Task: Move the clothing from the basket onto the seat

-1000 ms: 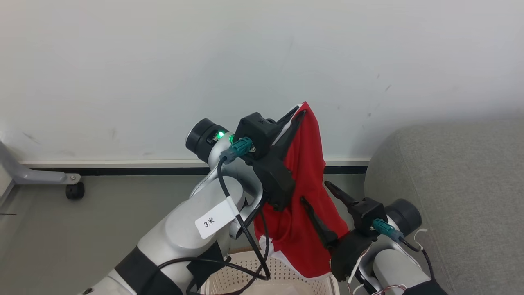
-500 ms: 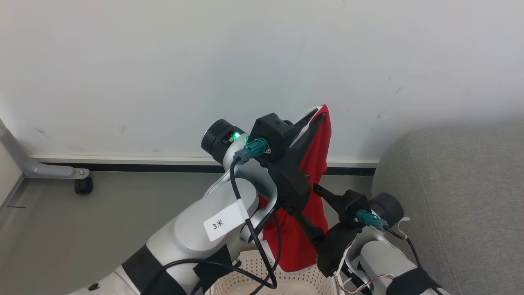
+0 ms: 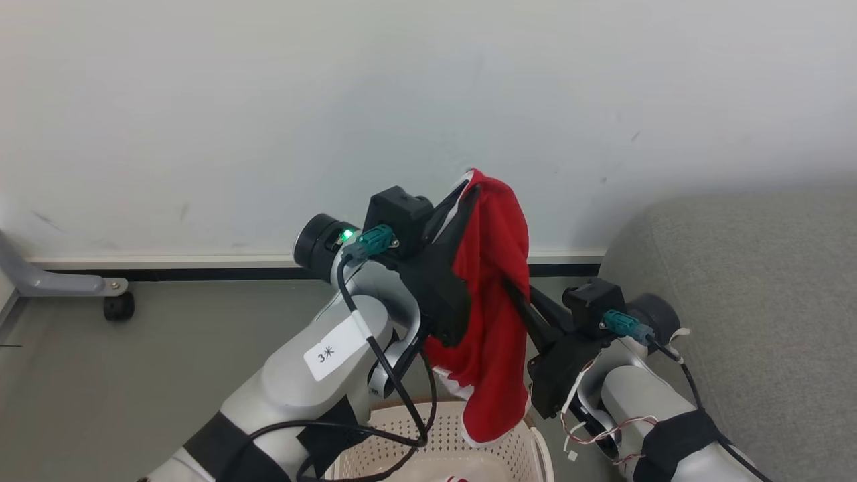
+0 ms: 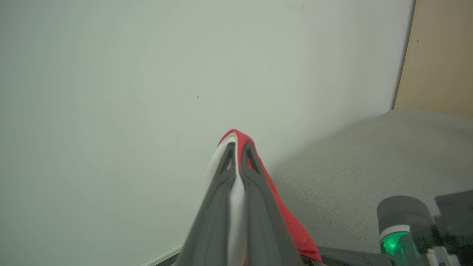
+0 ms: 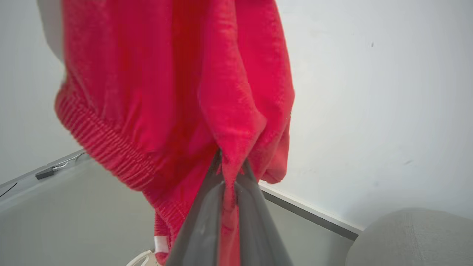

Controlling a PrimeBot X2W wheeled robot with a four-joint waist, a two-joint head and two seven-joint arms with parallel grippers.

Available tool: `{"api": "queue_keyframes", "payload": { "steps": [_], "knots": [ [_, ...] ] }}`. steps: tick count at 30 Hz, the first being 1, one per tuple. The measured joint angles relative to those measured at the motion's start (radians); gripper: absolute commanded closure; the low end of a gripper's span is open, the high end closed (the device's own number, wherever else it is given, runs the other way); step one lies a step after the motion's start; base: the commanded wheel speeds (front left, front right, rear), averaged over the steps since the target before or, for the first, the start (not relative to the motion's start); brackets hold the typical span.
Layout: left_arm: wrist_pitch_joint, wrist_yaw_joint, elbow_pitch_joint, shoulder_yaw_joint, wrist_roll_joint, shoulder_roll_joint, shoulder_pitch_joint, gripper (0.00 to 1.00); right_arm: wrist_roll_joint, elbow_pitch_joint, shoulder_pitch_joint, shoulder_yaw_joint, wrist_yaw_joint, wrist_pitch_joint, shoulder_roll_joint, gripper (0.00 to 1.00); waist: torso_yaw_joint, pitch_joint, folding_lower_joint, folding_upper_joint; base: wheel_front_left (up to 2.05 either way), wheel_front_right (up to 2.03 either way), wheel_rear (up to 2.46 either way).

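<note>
left claw (image 3: 471,193), raised well above the basket (image 3: 532,450): both fingers pressed together on the top fold of a red garment (image 3: 494,268), with white trim caught between them in the left wrist view. right claw (image 3: 517,294), lower and nearer the basket, on the robot's right side of the cloth: fingers closed on a pinch of the same garment partway down, with red fabric gathered between them in the right wrist view. the garment hangs bunched between the two claws, its ribbed band and white-edged hem dangling over the basket's far rim; whether the hem touches the rim cannot be told. basket: cream, perforated, brown rim band, directly below both forearms. seat (image 3: 750,301): grey woven upholstery, to the robot's right of the basket. behind the basket, a pale wall (image 3: 268,100) rises over a grey floor (image 3: 134,361).
</note>
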Motion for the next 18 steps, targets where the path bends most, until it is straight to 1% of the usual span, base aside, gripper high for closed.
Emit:
{"api": "queue_keyframes", "payload": {
  "steps": [1, 5, 10, 18],
  "knots": [
    [-0.001, 0.001, 0.005, 0.003, -0.002, 0.004, 0.008, 0.0, 0.0, 0.001, -0.002, -0.007, 0.0, 0.0, 0.0, 1.0, -0.005, 0.001, 0.0, 0.0, 0.0, 0.0, 0.0],
    [-0.021, 0.003, 0.018, 0.018, -0.006, 0.023, 0.042, 0.0, 0.0, 0.0, -0.017, -0.026, 0.0, 0.0, -0.007, 1.0, -0.028, 0.003, 0.0, 0.0, 0.0, 0.0, 0.0],
    [-0.036, 0.005, 0.019, 0.024, -0.005, 0.042, 0.089, 0.0, 0.0, -0.005, -0.022, -0.052, -0.002, 0.0, -0.047, 1.0, -0.058, 0.006, 0.0, 0.0, 0.0, 0.0, 0.0],
    [-0.054, 0.005, -0.008, 0.016, -0.003, 0.057, 0.183, 0.0, 0.0, -0.05, -0.024, -0.094, -0.023, 0.0, -0.107, 1.0, -0.11, 0.006, 0.0, 0.0, 0.0, 0.0, 0.0]
  ]
}}
